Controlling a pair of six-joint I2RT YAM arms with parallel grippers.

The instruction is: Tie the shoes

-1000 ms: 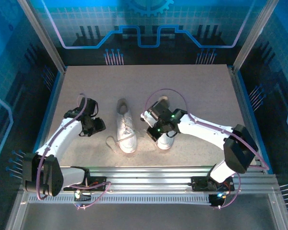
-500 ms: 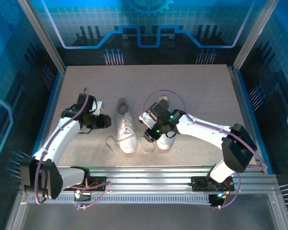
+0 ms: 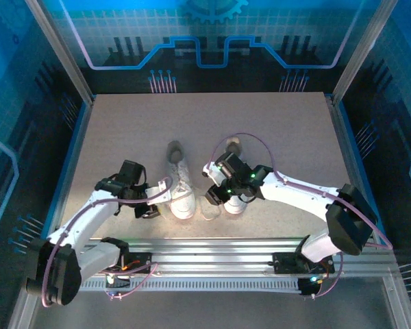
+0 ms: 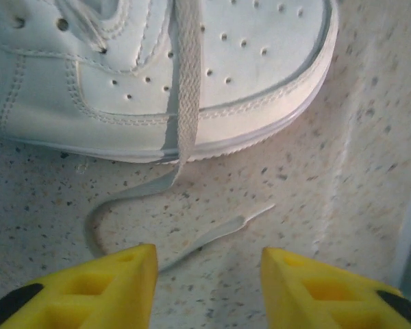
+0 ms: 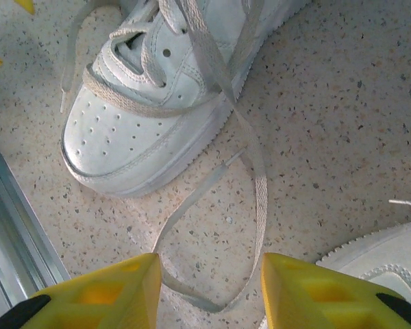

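Jaws of the left gripper stand apart and empty. A loose lace end lies flat on the table between them, just off the toe of the left shoe by the near edge. The right gripper — likewise parted, holding nothing — hangs over a slack loop between that shoe and the right shoe. So thin a lace could slip the closing fingers, or a tug could drag the shoe. A second ago the left arm stood toward the table's left edge — it has swung in, and the right gripper has let its loop fall.
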